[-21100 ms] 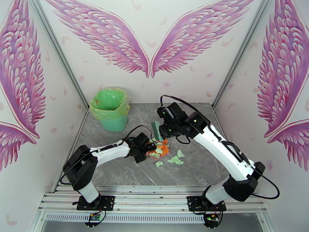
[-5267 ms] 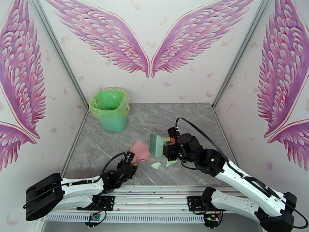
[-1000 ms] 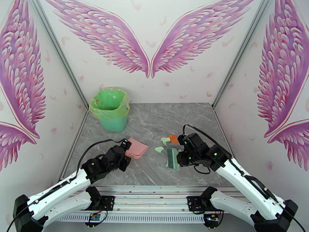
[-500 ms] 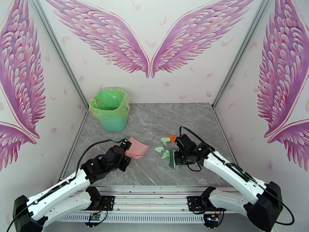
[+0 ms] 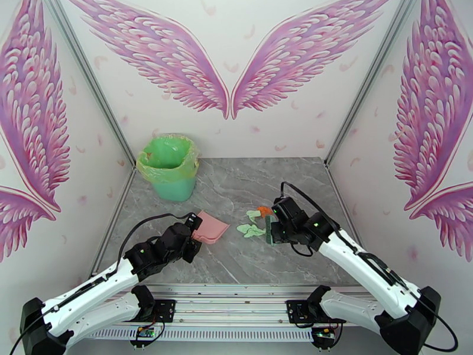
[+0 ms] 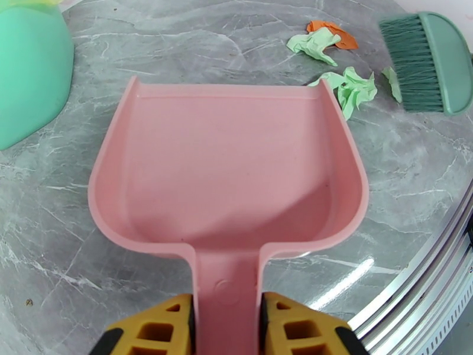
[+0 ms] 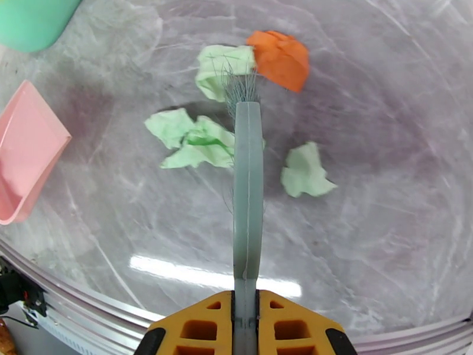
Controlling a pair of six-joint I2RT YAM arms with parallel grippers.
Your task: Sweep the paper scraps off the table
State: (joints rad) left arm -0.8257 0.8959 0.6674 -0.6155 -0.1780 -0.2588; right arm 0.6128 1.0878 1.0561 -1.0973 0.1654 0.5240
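- Left wrist view: the left jaws were closed narrowly on the handle of the pink dustpan (image 6: 230, 190) and held nothing else. The pan lay flat on the desk (image 6: 71, 244), its open mouth facing the litter, apparently to receive whatever was pushed toward it.
- Right wrist view: the right jaws were clamped tight on the thin back of the green brush (image 7: 247, 190). The bristles pointed down at the desk, so the head could drag paper sideways.
- The paper scraps (image 7: 192, 137) lay on the desk around the brush head. Two pale green bits were on the pan's side, one green bit was on the far side, and an orange scrap (image 7: 279, 59) sat just past the tip. A stroke toward the pan would probably miss the bit on the far side.
- Top external view: the scraps sat between brush and pan, near the pan's mouth but apart from it, and the pan looked empty.
- Farthest back, on the left, stood the green bin (image 5: 168, 167), likely where the pan would be emptied.
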